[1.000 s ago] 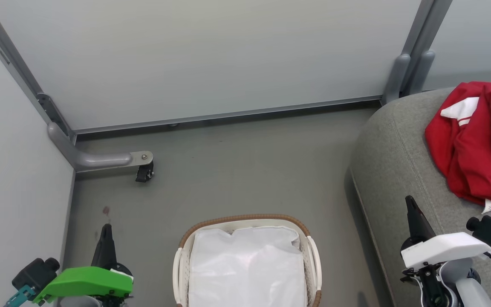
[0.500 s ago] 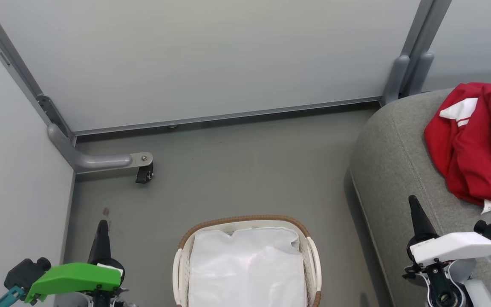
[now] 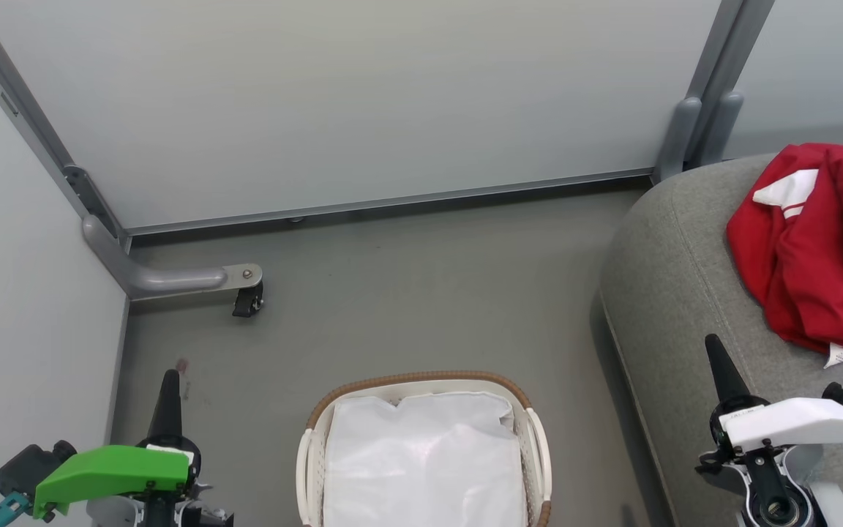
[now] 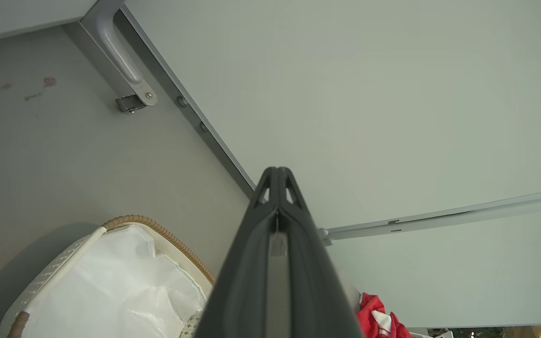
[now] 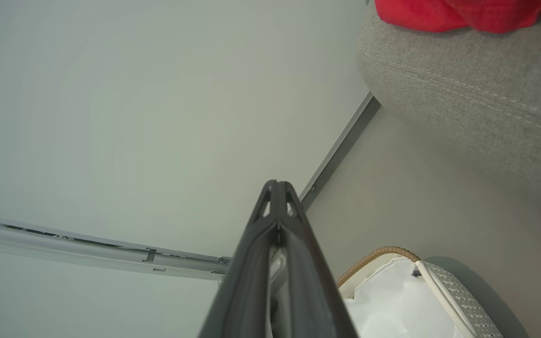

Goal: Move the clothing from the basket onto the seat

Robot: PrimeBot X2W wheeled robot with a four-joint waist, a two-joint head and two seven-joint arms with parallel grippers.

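Head view, with both wrist views. The clothing lies as a crumpled red heap with white panels and striped trim on the seat, the grey cushion at my right. A small white tag hangs at the heap's near edge, and I cannot tell from the folds how many pieces the heap holds. The basket stands on the grey floor at bottom centre, well apart from the clothing and just beside the seat's rounded front. Its brown woven rim faces the wall panel, and the white cloth liner covers its inside. The left gripper hovers over the floor to the basket's left, its two dark fingers pressed together into a single point with nothing between them. The left wrist view confirms the closed pair, with the basket rim below and a corner of the red fabric beyond. The right gripper hangs over the seat's near edge, likewise closed and empty, apart from the clothing. In its wrist view the seat's stitched seam and the red fabric lie above. A caster bracket sits on the floor at the left wall.
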